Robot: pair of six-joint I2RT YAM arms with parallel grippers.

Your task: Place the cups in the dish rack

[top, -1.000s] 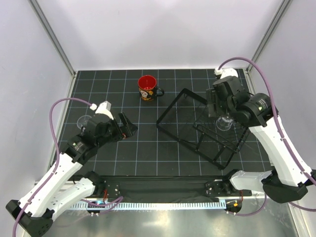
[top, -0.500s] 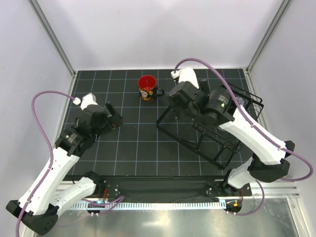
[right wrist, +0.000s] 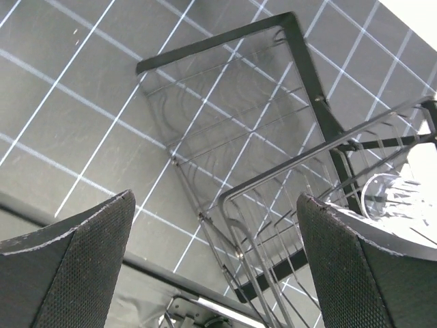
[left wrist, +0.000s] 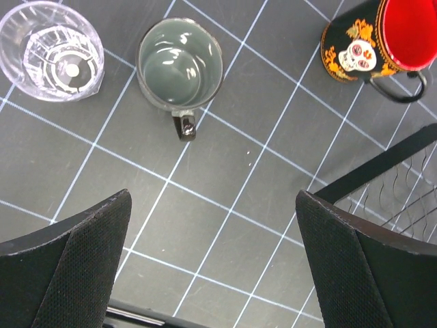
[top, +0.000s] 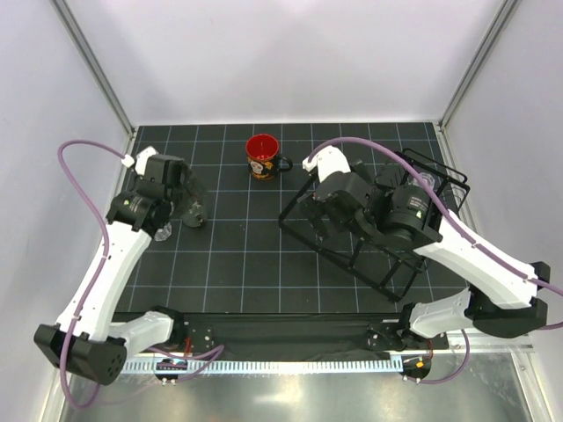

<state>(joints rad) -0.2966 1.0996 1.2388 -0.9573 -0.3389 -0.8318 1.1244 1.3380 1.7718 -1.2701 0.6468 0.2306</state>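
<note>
Left of the black wire dish rack (right wrist: 213, 42), my left gripper (left wrist: 215, 254) hangs wide open above a clear tumbler (left wrist: 51, 51), a grey mug (left wrist: 181, 65) and the red-lined black skull mug (left wrist: 372, 37). My right gripper (right wrist: 215, 260), jaws spread and empty, hovers over the rack, which holds a second tumbler (right wrist: 389, 198).

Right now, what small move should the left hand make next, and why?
Probably move the left hand forward and down over the grey mug: the hand is open and empty, and the mug stands upright on the mat, outside the rack.

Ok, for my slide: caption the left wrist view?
Open left fingers above a grey mug, clear tumbler and red-lined skull mug.
</note>
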